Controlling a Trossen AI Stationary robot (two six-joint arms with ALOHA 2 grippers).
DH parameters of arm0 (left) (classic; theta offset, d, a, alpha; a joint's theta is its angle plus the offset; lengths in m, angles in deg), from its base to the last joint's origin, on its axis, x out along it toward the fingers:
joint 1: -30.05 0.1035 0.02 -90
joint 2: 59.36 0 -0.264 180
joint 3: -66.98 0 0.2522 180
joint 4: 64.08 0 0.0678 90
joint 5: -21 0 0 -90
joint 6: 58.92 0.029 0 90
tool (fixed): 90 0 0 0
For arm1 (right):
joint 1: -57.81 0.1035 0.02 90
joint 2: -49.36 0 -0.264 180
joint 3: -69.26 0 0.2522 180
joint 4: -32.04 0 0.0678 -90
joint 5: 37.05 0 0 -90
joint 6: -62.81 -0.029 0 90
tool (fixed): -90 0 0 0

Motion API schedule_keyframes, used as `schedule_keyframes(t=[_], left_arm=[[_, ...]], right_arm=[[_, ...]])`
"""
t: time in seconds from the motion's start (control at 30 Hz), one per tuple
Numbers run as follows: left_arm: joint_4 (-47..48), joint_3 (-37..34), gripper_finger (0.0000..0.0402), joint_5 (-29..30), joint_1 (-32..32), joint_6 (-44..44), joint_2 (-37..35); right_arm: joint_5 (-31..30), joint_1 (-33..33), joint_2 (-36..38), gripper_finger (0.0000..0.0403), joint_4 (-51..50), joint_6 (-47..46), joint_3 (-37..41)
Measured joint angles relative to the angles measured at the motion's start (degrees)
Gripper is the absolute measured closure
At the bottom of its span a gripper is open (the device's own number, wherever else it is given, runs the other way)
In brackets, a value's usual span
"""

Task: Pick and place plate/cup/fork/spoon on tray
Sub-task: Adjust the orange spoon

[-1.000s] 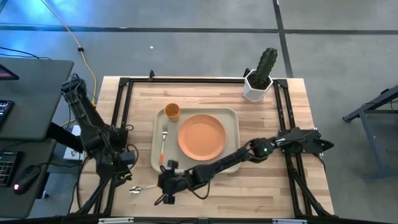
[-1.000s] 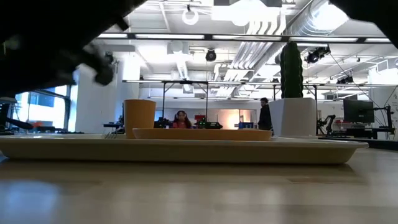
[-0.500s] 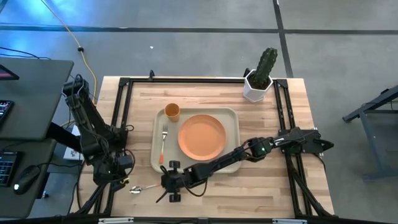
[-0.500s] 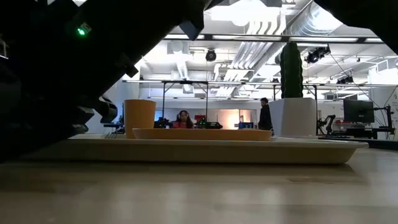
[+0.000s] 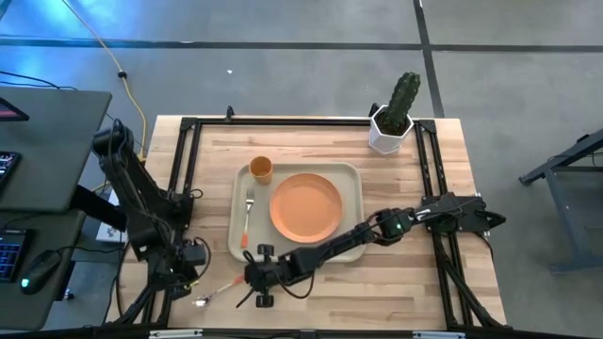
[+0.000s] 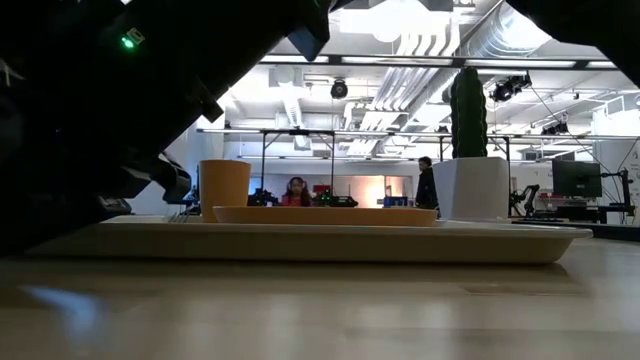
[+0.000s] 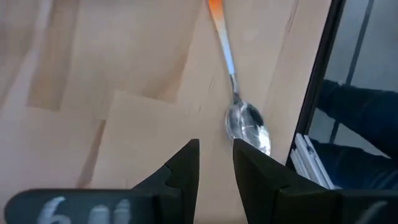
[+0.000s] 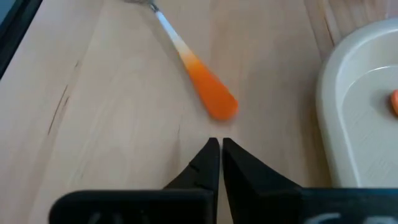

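Observation:
The cream tray (image 5: pixel 236 221) lies mid-table and carries the orange plate (image 5: pixel 305 205), the orange cup (image 5: pixel 261 169) at its far left corner and the fork (image 5: pixel 249 212) along its left side. The spoon (image 5: pixel 217 293) lies slantwise on the bare wood near the table's near left corner, its bowl (image 7: pixel 249 124) toward the near edge and its orange handle (image 8: pixel 211 99) toward the tray. My right gripper (image 8: pixel 219 146) is shut just short of the handle's end, with wood showing between. My left gripper (image 7: pixel 216 155) hovers open beside the bowl with nothing between its fingers.
A white pot with a cactus (image 5: pixel 391 132) stands at the far right corner. A black frame rail (image 5: pixel 184 188) runs along the table's left side, close to the spoon's bowl. Bare wood lies to the tray's right and along the near edge.
My left gripper has come down the left side toward the near edge, closer to the spoon's bowl. The spoon has turned on the wood: its bowl end has swung toward the near edge, while its handle end has stayed by my right gripper.

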Motion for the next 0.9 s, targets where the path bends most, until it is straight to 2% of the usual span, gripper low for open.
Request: schedule_keyframes(t=[0.23, 0.5, 0.6, 0.73, 0.9], left_arm=[[-4.2, 0.0, 0.0277, -5.0, 0.0, -3.5, 2.8], [-14.6, -1.1, 0.0212, -3.6, -0.2, -9.0, 7.3], [-14.8, -1.2, 0.0194, -7.9, -0.1, -13.7, 10.9], [-17.4, -1.2, 0.0186, -11.6, 0.6, -16.7, 15.1], [-25.0, -1.2, 0.0191, -14.3, 0.4, -18.6, 19.0]], right_arm=[[-2.3, 0.1, -0.1, 0.0391, -0.1, -3.0, 0.0], [-8.9, 0.6, -0.4, 0.0391, -2.1, -4.7, -2.3], [-12.5, 0.4, 0.0, 0.0391, -2.7, -5.1, -3.3], [-15.5, 0.4, 2.3, 0.0390, -5.7, -7.9, -2.9], [-17.1, 0.6, 3.3, 0.0390, -7.6, -8.3, -2.9]])
